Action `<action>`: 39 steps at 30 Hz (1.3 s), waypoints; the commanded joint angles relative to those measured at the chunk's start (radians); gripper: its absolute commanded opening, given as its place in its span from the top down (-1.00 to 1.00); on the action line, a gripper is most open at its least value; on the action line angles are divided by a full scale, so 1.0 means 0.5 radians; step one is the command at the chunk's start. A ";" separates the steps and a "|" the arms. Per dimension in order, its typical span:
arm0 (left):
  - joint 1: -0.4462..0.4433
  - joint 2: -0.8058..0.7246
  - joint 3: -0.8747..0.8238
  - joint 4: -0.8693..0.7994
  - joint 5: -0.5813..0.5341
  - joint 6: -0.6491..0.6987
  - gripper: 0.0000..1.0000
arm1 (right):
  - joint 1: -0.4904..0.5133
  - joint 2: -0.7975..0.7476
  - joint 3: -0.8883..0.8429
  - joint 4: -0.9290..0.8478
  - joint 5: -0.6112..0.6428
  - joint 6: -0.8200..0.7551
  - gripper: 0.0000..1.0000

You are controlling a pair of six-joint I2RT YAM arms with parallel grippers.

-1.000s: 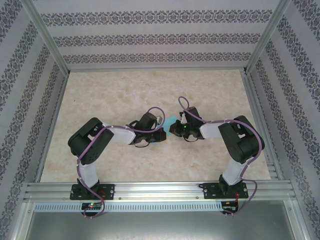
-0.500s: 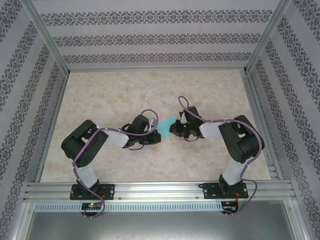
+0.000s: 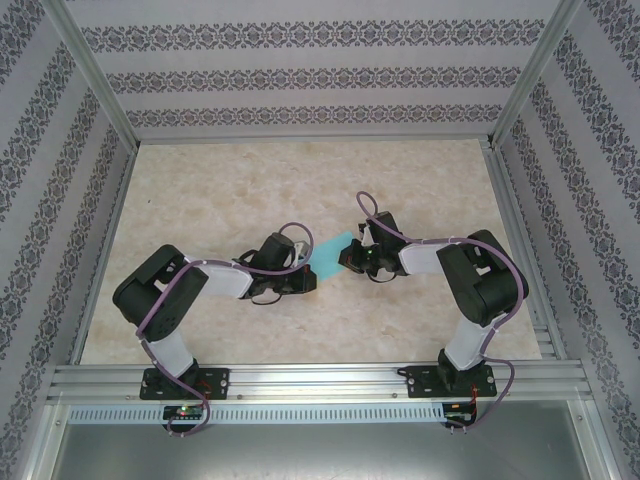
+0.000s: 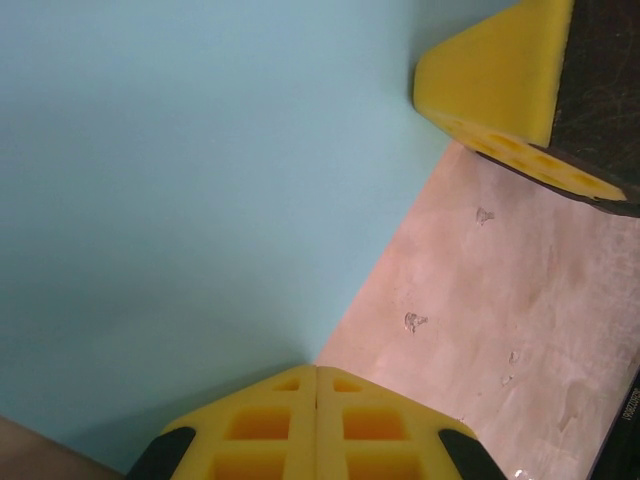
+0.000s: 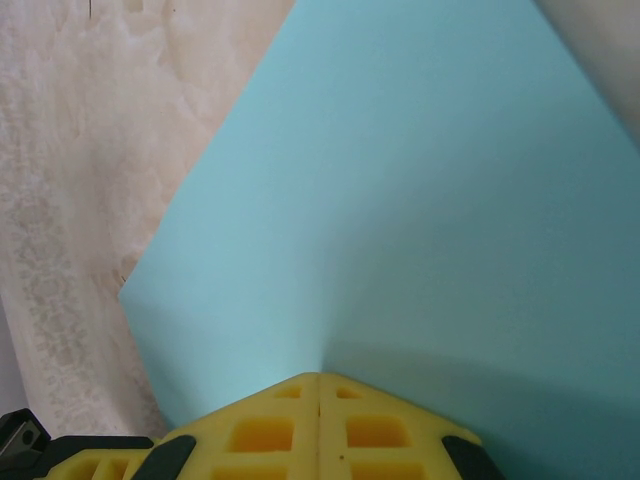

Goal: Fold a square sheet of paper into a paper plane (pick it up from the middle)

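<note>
The square sheet of paper [image 3: 330,252] is a plain turquoise piece lying between my two grippers at the middle of the table. My right gripper [image 3: 345,260] is shut on its right side. In the right wrist view a soft crease runs up the paper [image 5: 420,200] from the closed yellow tips [image 5: 318,378]. My left gripper [image 3: 312,281] is shut at the paper's lower left. In the left wrist view its tips [image 4: 316,370] meet on the edge of the paper [image 4: 180,200]. One right fingertip [image 4: 500,80] grips the same edge farther along.
The beige marbled tabletop [image 3: 230,190] stretches around both arms. Aluminium rails [image 3: 300,380] run along the near edge and up both sides. Patterned walls [image 3: 310,75] close off the back and flanks.
My left arm has drawn back to the left and toward the near edge, away from the right gripper. More turquoise paper shows between the grippers. The right arm stayed put.
</note>
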 commanded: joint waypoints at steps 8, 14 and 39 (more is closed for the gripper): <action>0.133 -0.095 -0.156 -0.313 -0.065 -0.035 0.90 | -0.056 0.144 -0.087 -0.420 0.330 -0.087 1.00; 0.133 -0.228 -0.094 -0.205 0.067 -0.117 0.90 | -0.054 0.139 -0.082 -0.418 0.323 -0.080 1.00; 0.022 0.017 0.061 -0.214 -0.050 -0.145 0.90 | -0.023 0.048 -0.075 -0.318 0.281 -0.088 1.00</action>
